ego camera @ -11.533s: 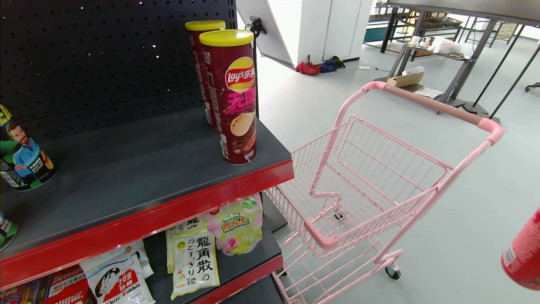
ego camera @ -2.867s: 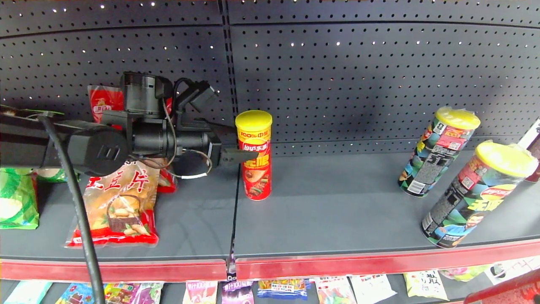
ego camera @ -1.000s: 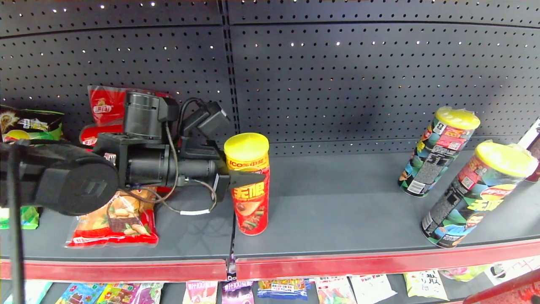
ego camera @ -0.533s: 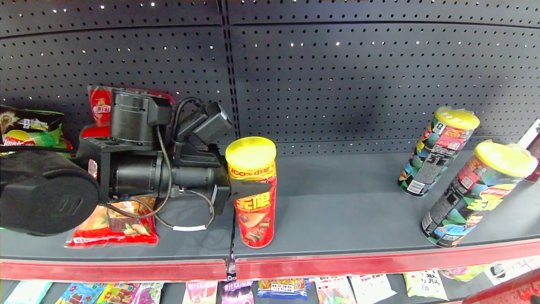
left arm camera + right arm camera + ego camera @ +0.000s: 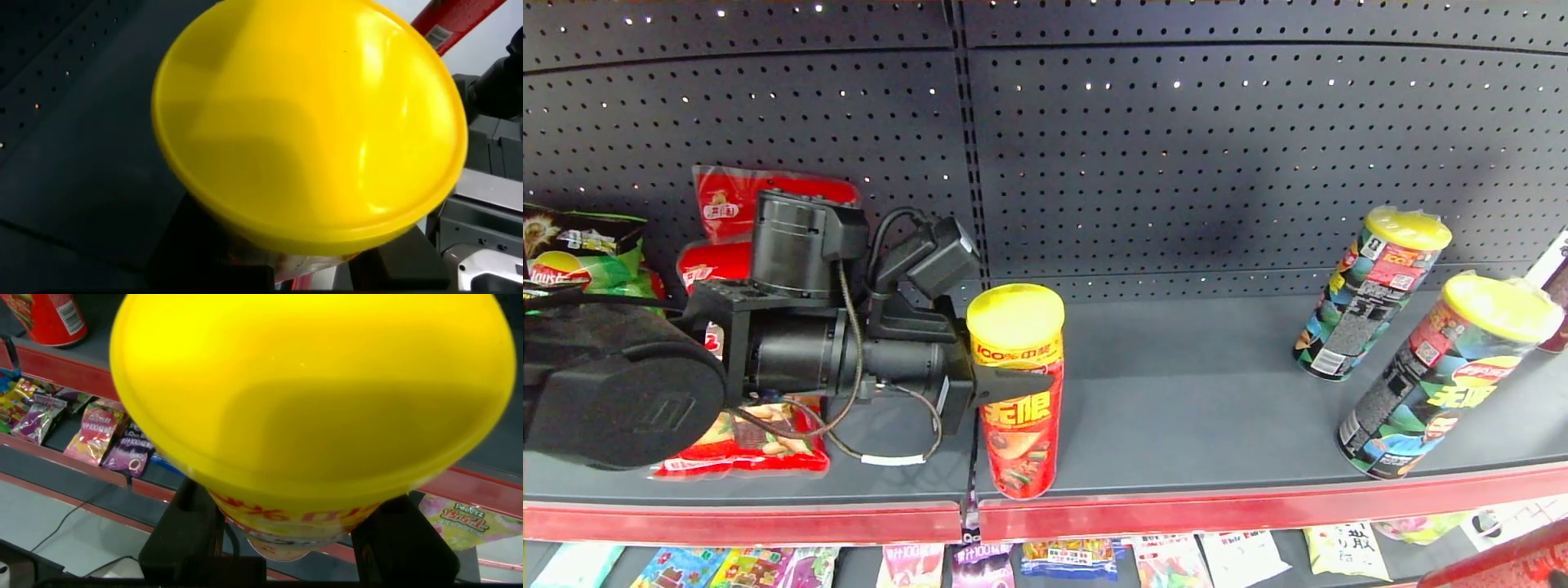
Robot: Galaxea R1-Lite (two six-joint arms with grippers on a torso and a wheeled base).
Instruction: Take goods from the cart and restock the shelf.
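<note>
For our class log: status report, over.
Left pincer shut on red can, shelf front. Right pincer shut on second can. Nothing blocking.

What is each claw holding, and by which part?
Left claw: red chip can, by its upper body below the lid. Right claw: second chip can, by its body.

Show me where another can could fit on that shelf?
The widest bare patch of shelf lies between the red can in the left gripper and the two dark cans at the right. The left end is crowded with snack bags and the arm.
</note>
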